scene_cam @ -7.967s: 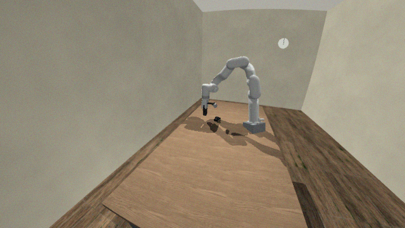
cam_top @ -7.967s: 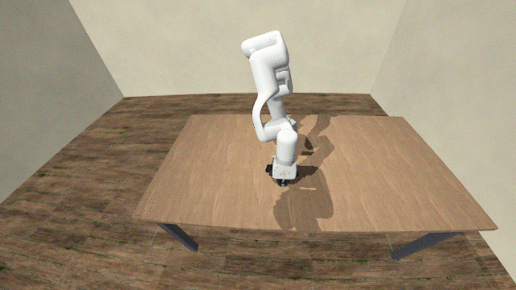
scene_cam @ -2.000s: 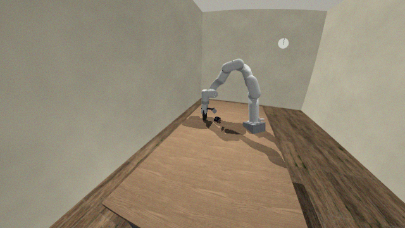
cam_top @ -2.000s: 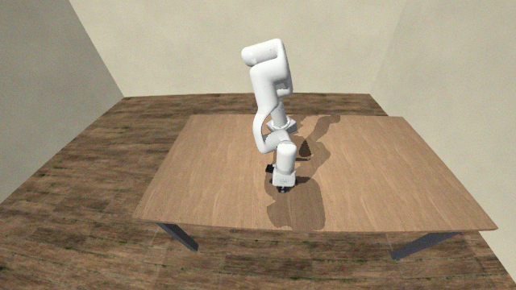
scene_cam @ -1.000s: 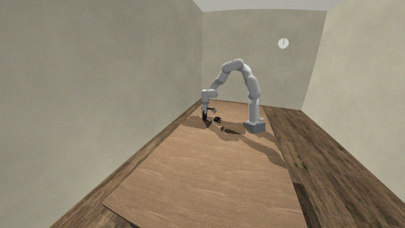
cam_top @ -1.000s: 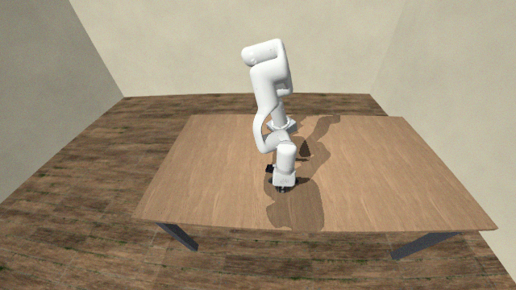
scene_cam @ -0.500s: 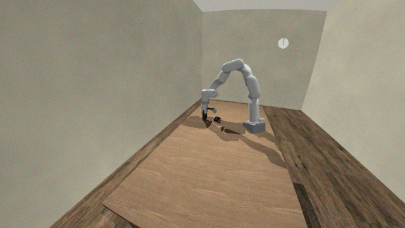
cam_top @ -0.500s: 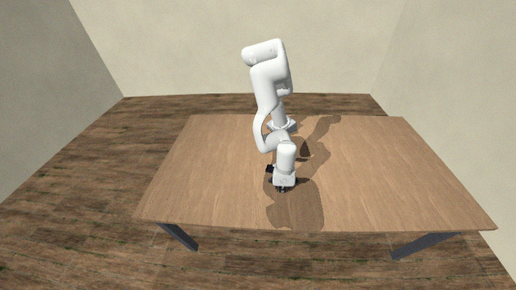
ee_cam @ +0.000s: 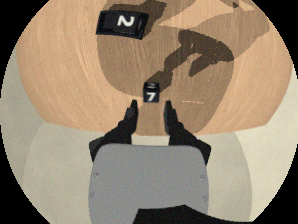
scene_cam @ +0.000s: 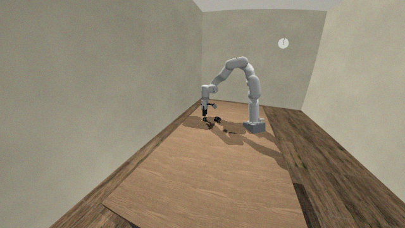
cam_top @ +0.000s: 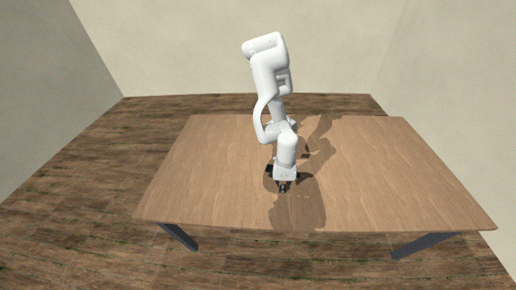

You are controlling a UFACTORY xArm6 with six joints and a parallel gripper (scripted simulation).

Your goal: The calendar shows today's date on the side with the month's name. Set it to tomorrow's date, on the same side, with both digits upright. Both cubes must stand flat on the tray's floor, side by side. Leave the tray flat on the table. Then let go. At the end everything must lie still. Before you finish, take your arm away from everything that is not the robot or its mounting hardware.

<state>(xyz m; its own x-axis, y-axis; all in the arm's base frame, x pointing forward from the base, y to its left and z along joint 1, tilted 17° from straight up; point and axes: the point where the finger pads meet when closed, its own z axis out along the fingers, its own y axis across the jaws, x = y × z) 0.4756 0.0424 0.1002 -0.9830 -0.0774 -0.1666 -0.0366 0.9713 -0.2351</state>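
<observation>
Two cubes (ee_cam: 152,94) (ee_cam: 124,22), one tray (ee_cam: 105,24), one empty end effector (ee_cam: 152,106).

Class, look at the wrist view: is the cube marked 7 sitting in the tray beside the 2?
No: the cube showing 7 lies apart on the table, just ahead of the gripper, while the tray with the 2 sits farther off.
</observation>
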